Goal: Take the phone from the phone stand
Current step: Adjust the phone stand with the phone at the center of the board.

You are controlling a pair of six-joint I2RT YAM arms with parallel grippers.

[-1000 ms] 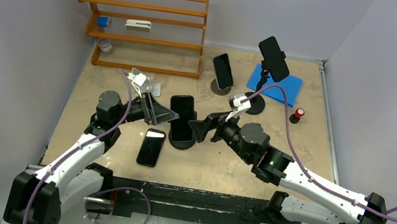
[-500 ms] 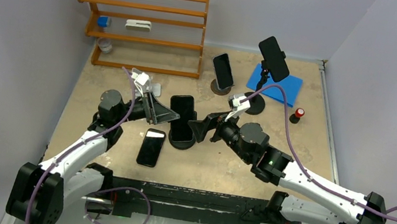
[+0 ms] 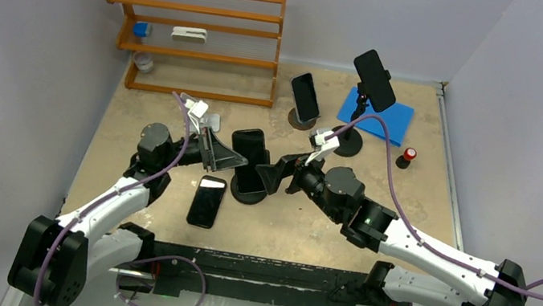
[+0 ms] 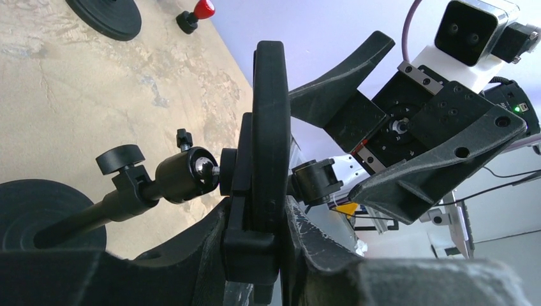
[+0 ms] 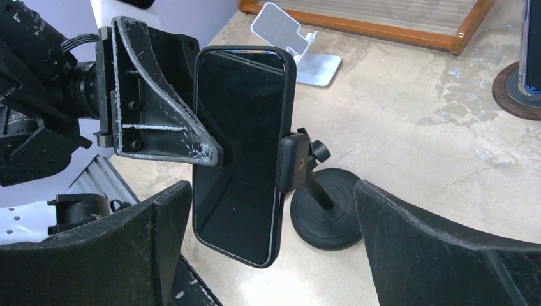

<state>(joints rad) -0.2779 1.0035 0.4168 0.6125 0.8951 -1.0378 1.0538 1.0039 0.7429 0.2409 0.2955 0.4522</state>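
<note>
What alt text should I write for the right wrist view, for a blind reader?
A black phone, clamped in a black stand, is pinched at one long edge by the left hand. The right hand is open, one finger at each side of the foreground. Behind, an empty white stand sits on the beige table.
</note>
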